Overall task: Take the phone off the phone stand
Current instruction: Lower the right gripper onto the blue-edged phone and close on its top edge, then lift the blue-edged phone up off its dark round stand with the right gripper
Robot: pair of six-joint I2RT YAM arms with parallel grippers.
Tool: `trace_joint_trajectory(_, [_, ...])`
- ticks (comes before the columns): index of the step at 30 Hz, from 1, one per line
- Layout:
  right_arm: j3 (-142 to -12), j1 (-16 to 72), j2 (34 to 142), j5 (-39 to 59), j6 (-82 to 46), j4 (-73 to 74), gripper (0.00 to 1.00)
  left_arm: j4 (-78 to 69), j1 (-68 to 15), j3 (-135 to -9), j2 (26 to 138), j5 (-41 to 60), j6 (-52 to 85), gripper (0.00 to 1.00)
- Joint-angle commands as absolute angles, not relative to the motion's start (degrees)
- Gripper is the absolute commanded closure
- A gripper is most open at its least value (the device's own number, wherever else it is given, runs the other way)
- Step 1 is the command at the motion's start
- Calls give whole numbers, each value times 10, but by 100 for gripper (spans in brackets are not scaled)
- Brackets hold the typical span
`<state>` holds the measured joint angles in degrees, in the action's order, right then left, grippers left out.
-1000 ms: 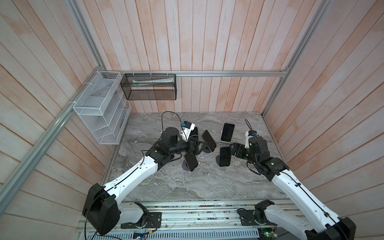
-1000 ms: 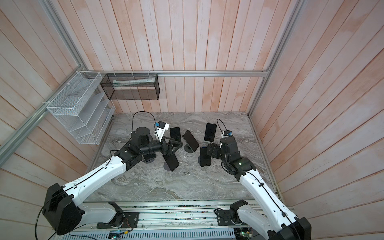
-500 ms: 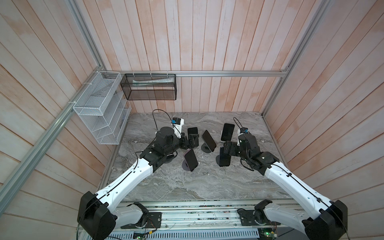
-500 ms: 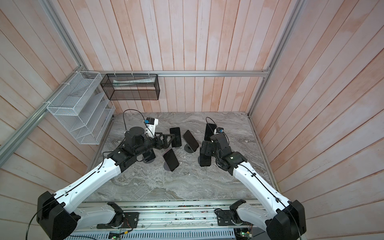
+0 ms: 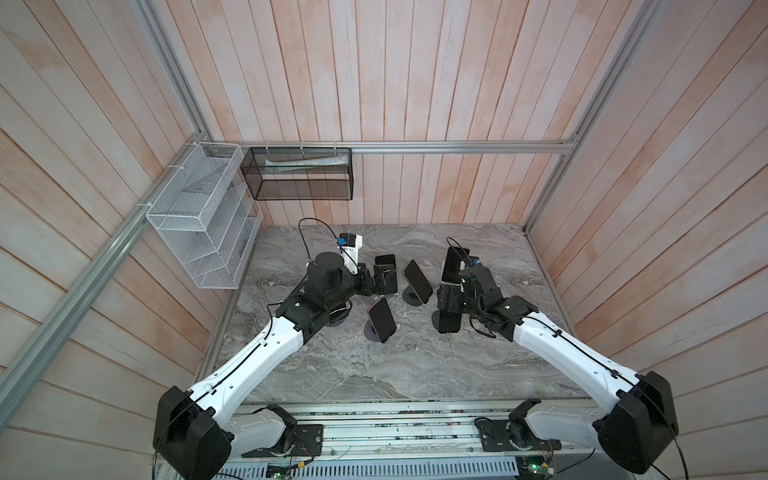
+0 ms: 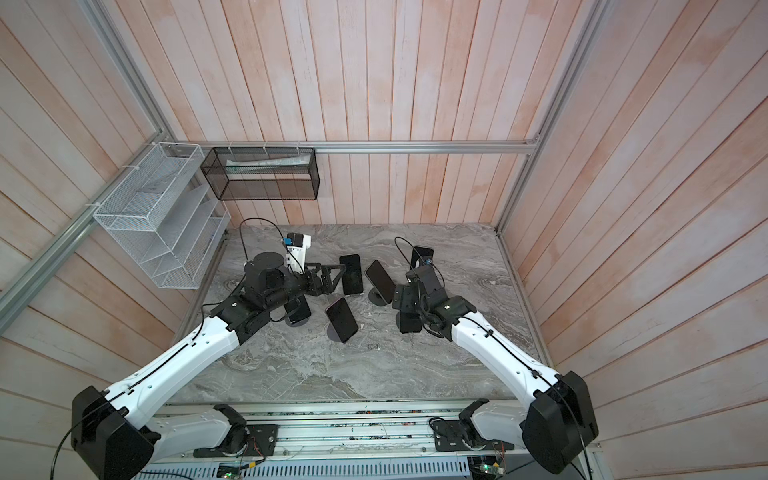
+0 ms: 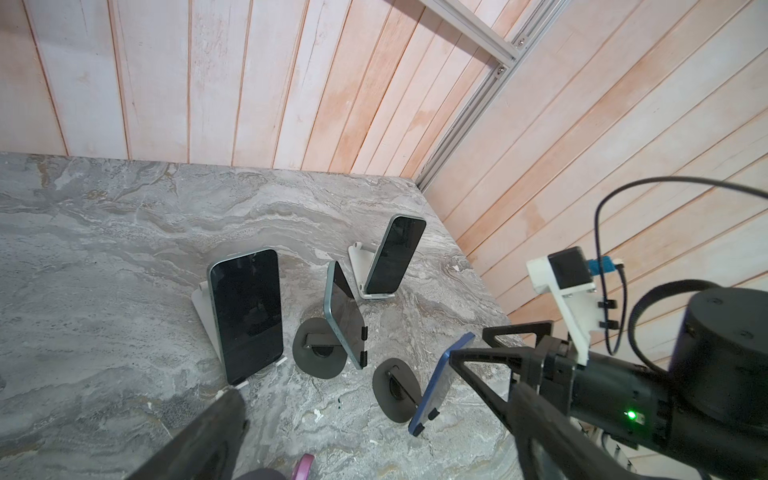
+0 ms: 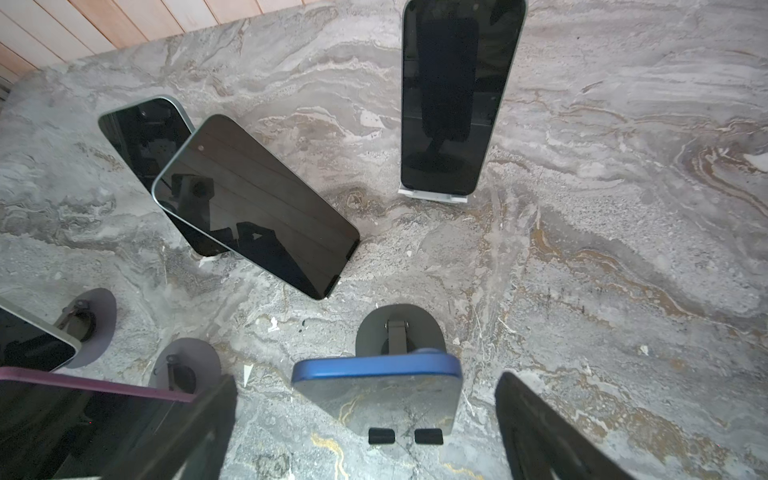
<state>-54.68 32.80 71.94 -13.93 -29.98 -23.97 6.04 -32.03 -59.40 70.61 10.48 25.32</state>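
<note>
Several dark-screened phones lean on stands on the marble table (image 5: 415, 365). In the right wrist view a blue-edged phone (image 8: 376, 395) rests on a dark round stand (image 8: 399, 328). My right gripper (image 8: 370, 436) is open, one finger on each side of that phone, with a gap to each. The left wrist view shows the same blue phone (image 7: 436, 382) with the right gripper (image 7: 467, 344) over its top edge. My left gripper (image 5: 384, 282) is open and empty beside a phone on a white stand (image 7: 245, 311). In both top views the right gripper (image 5: 448, 309) sits right of centre.
A teal-edged phone (image 8: 253, 203) on a round stand and a pink-edged phone (image 5: 381, 319) stand between the arms. Another phone on a white stand (image 8: 457, 95) is at the back right. A white wire rack (image 5: 199, 216) and a black mesh basket (image 5: 299, 174) hang on the walls.
The left arm has drawn back to the left, away from the middle phone. The right arm has moved left and farther back over the blue phone. Its jaws have widened a little.
</note>
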Motion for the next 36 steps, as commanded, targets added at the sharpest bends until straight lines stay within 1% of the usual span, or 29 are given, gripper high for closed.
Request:
trace_joint_trajectory(1, [-555, 331, 734, -163, -303, -248, 2, 53, -317, -596, 707, 122, 258, 0])
trace_joint_trajectory(5, [-551, 331, 739, -172, -296, -238, 2, 51, -318, -596, 705, 125, 258, 0])
trace_joint_trajectory(9, [-537, 331, 740, -146, -275, -214, 2, 50, -318, -595, 705, 127, 258, 0])
trace_joint_trajectory(13, [-526, 331, 738, -149, -252, -203, 3, 49, -318, -595, 707, 129, 258, 0])
trace_joint_trajectory(18, [-516, 331, 740, -152, -248, -190, 6, 50, -317, -595, 711, 131, 256, 0])
trace_joint_trajectory(24, [-508, 331, 753, -151, -244, -183, 12, 49, -317, -596, 713, 134, 256, 0])
trace_joint_trajectory(29, [-498, 331, 753, -160, -248, -170, 13, 49, -317, -596, 715, 135, 256, 0])
trace_joint_trajectory(36, [-490, 331, 752, -175, -250, -159, 16, 48, -317, -594, 712, 133, 255, 0])
